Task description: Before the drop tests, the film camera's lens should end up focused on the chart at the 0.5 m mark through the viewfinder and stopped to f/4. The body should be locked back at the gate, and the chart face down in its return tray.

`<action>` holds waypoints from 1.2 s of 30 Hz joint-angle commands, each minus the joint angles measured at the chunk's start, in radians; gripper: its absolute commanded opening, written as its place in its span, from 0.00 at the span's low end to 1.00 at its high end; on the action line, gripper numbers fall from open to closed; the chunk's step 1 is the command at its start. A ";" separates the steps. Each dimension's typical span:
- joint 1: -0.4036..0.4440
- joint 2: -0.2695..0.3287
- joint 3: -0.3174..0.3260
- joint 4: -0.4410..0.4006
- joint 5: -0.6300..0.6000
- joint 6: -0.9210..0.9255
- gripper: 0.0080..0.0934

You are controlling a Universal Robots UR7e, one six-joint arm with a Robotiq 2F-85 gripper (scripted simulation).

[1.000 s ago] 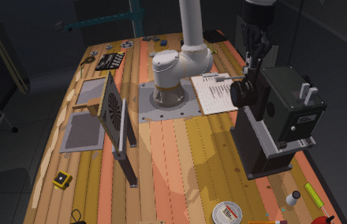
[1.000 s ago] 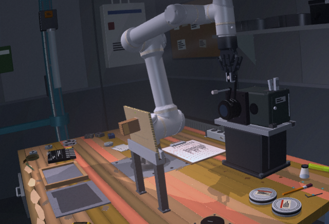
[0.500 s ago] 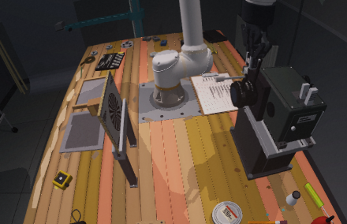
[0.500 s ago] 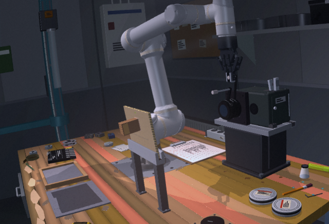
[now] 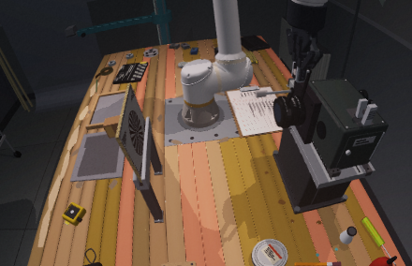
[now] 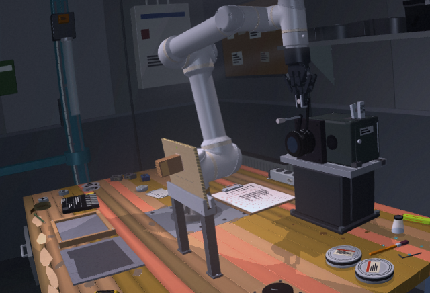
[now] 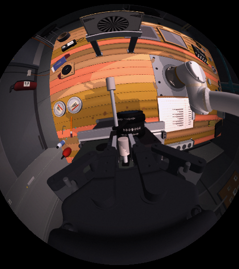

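Note:
A short upright lever with a pale knob [image 7: 123,148] rises from the lens [image 6: 299,142] of the film camera [image 6: 342,139], and my gripper [image 7: 124,146] is closed on that knob from above. A second, longer lever [image 6: 288,119] sticks out sideways from the lens. The camera sits on a grey plate atop a dark pedestal [image 5: 316,180] at the right of the bench. The focus chart [image 5: 134,127] stands upright on its grey stand [image 6: 194,220] mid-bench, its spoked pattern facing the lens. A wooden-framed tray [image 6: 82,226] lies at the left.
The arm's base [image 5: 204,96] stands on a grey plate mid-bench, with a printed sheet [image 6: 253,196] beside it. A grey mat [image 5: 99,157] lies near the tray. Two film cans [image 6: 359,262], a pencil, a small bottle [image 6: 397,224] and a green marker lie at the near right.

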 commanded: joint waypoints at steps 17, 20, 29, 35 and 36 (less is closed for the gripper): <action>0.000 0.000 0.000 -0.001 0.000 0.000 0.53; 0.000 0.000 0.000 -0.001 0.000 0.000 0.60; 0.000 0.000 0.000 -0.001 0.000 0.000 0.70; 0.000 0.000 0.000 -0.001 0.000 0.000 0.70; 0.000 0.000 0.000 -0.001 0.000 0.000 0.70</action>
